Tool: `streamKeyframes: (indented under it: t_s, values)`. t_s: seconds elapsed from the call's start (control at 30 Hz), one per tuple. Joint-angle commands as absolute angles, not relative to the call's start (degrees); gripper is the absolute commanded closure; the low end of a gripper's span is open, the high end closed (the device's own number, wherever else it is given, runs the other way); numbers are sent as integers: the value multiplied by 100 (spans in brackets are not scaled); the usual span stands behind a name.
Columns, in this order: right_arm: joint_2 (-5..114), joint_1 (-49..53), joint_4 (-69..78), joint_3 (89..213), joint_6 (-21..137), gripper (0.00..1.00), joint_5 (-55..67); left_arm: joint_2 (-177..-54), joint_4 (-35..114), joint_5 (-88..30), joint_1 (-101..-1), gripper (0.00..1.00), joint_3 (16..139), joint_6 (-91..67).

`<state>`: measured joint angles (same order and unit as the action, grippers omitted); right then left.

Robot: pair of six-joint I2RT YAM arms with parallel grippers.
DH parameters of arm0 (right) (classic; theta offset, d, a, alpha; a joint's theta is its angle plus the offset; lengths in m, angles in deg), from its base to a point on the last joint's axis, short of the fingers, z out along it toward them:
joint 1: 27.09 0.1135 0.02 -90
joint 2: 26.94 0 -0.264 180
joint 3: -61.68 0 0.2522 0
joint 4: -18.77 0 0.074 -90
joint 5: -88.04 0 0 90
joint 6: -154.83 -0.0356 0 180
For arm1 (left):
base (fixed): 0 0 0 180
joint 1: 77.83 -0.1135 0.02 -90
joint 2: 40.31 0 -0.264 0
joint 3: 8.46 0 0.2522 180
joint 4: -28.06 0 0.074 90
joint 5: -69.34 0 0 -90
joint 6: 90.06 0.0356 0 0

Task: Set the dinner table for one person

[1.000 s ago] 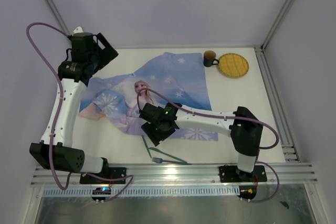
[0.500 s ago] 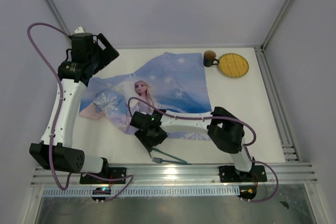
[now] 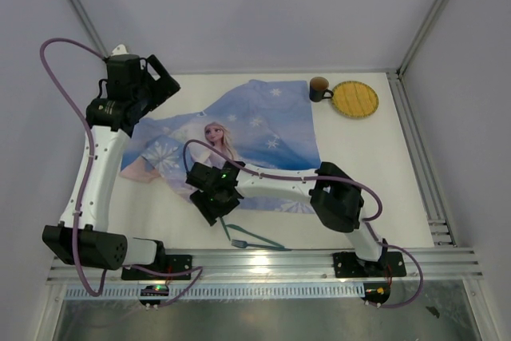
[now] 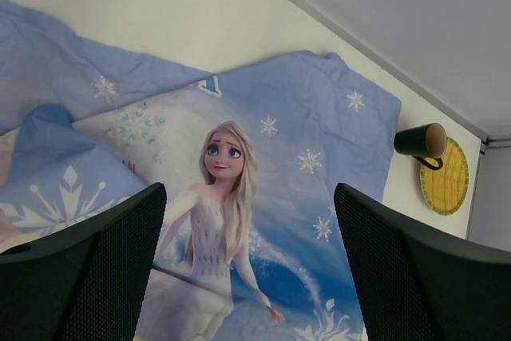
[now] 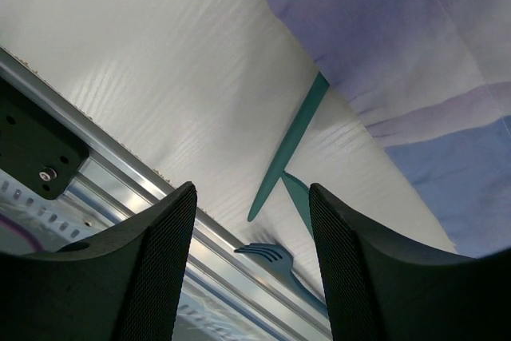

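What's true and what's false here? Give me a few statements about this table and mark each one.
1. The dark brown mug and the round yellow woven mat sit by the white tabletop's far right corner. True.
2. The right gripper holds the teal plastic fork. False: its fingers are apart with nothing between them, and the fork lies on the tabletop near its front edge.
3. The left gripper is open. True.
4. The blue printed cloth covers the whole tabletop. False: bare white shows around it.
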<state>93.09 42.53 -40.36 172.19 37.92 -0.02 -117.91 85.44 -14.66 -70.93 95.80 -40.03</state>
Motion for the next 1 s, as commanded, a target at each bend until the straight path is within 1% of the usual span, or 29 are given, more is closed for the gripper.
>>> streamKeyframes:
  t_s: [0.0,0.1,0.33,0.73,0.87,0.9,0.97]
  values:
    - [9329,4269,-3964,17309,3715,38,103,-11572,8568,-1407,-7089,12,9556,-3847]
    - [9347,4269,-3938,17283,3697,40,129,-11537,8568,-1319,-7089,12,9583,-3786]
    - [9452,4269,-3780,17142,3609,41,191,-11502,8647,-1372,-7089,11,9644,-3750]
    - [9698,4269,-3639,17265,3618,42,261,-11379,8806,-1328,-7089,11,9803,-3583]
    - [9812,4269,-3639,17379,3671,48,296,-11335,8823,-1381,-7089,11,9811,-3583]
    - [9847,4269,-3639,17388,3680,54,322,-11326,8823,-1372,-7089,11,9820,-3575]
    - [9874,4252,-3639,17432,3749,61,358,-11326,8841,-1381,-7089,11,9864,-3566]
